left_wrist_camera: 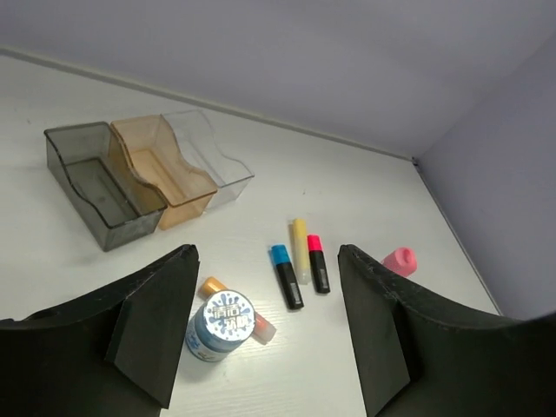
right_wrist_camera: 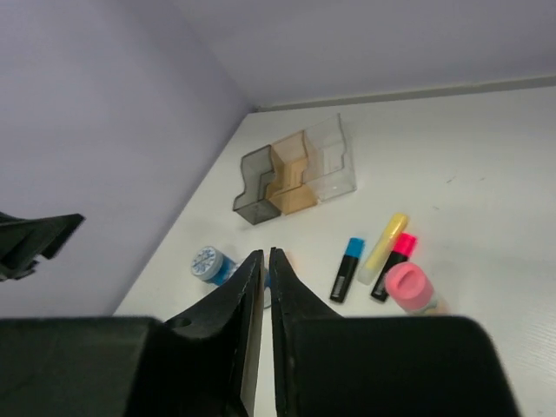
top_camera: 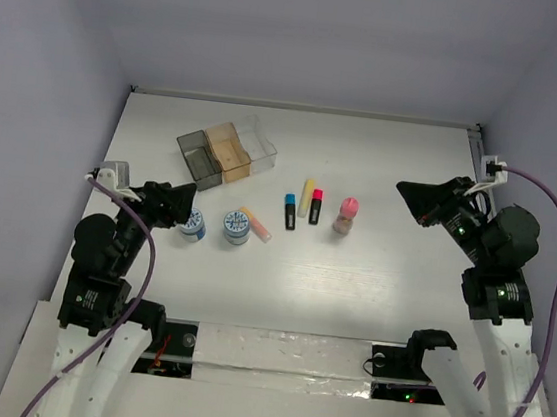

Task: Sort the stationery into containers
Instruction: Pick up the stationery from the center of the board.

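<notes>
Stationery (top_camera: 289,211) lies loose on the surface (top_camera: 369,299) near the bins (top_camera: 200,157), and the tape roll (left_wrist_camera: 221,326) near the spread, empty left claw (top_camera: 176,204) looks light and rigid, best pinched across its round sides; the right claw (right_wrist_camera: 265,254) hangs clenched on nothing.

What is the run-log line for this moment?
left gripper: open, beside tape rolls | right gripper: shut, raised | bins: empty | stationery: all on table

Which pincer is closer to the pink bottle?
Right. The right pincer hangs just right of the pink bottle, slightly farther back; the left pincer is well off to its left, by a tape roll.
</notes>
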`<control>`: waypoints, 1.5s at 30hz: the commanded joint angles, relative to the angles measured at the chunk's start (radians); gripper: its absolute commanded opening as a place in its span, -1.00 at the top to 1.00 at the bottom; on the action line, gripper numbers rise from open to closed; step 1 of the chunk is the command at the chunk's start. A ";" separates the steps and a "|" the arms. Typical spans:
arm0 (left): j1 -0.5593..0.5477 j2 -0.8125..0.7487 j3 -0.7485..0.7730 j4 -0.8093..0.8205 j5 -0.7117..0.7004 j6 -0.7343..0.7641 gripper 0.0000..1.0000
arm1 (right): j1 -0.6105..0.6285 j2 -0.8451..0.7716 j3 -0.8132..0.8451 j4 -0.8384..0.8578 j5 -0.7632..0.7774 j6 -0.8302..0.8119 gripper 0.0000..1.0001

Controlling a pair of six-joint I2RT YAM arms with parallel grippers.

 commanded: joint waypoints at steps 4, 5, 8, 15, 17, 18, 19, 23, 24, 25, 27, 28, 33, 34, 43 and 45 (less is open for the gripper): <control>-0.005 0.036 0.030 -0.077 -0.120 -0.026 -0.05 | 0.012 0.075 -0.024 0.149 -0.106 0.065 1.00; -0.005 0.038 0.037 -0.100 -0.138 -0.033 0.01 | 0.031 0.121 -0.019 0.149 -0.096 0.047 1.00; -0.005 0.053 0.037 -0.168 -0.238 -0.055 0.30 | 0.214 0.201 0.033 0.092 -0.009 -0.028 1.00; -0.005 0.271 0.034 -0.222 -0.283 -0.090 0.94 | 0.586 0.420 0.111 0.044 0.328 -0.154 1.00; -0.005 0.370 0.039 -0.231 -0.300 -0.099 0.81 | 0.595 0.437 0.096 0.058 0.334 -0.163 1.00; -0.005 0.396 0.034 -0.237 -0.301 -0.104 0.62 | 0.595 0.440 0.079 0.058 0.332 -0.171 0.99; -0.005 0.435 0.025 -0.233 -0.294 -0.104 0.45 | 0.595 0.445 0.071 0.054 0.332 -0.177 0.89; -0.005 0.515 0.028 -0.226 -0.269 -0.093 -0.27 | 0.595 0.428 0.016 0.081 0.357 -0.202 -0.24; -0.005 0.528 0.024 -0.223 -0.267 -0.092 -0.45 | 0.595 0.429 0.008 0.087 0.357 -0.208 -0.34; -0.005 0.562 0.020 -0.222 -0.267 -0.093 -0.53 | 0.595 0.434 0.008 0.080 0.352 -0.211 -0.41; -0.005 0.599 0.025 -0.223 -0.277 -0.093 -0.59 | 0.595 0.445 0.011 0.069 0.349 -0.216 -0.45; -0.005 0.633 0.027 -0.220 -0.283 -0.093 -0.59 | 0.595 0.443 0.008 0.075 0.348 -0.216 -0.45; -0.016 0.729 0.030 -0.217 -0.292 -0.087 -0.58 | 0.595 0.437 0.008 0.086 0.325 -0.209 -0.45; -0.016 0.748 0.030 -0.214 -0.303 -0.089 -0.58 | 0.595 0.431 0.005 0.092 0.325 -0.208 -0.45; -0.034 0.866 0.040 -0.196 -0.339 -0.067 -0.49 | 0.595 0.417 -0.015 0.098 0.303 -0.203 -0.46; -0.034 0.878 0.040 -0.187 -0.346 -0.060 -0.47 | 0.595 0.417 -0.013 0.095 0.297 -0.203 -0.46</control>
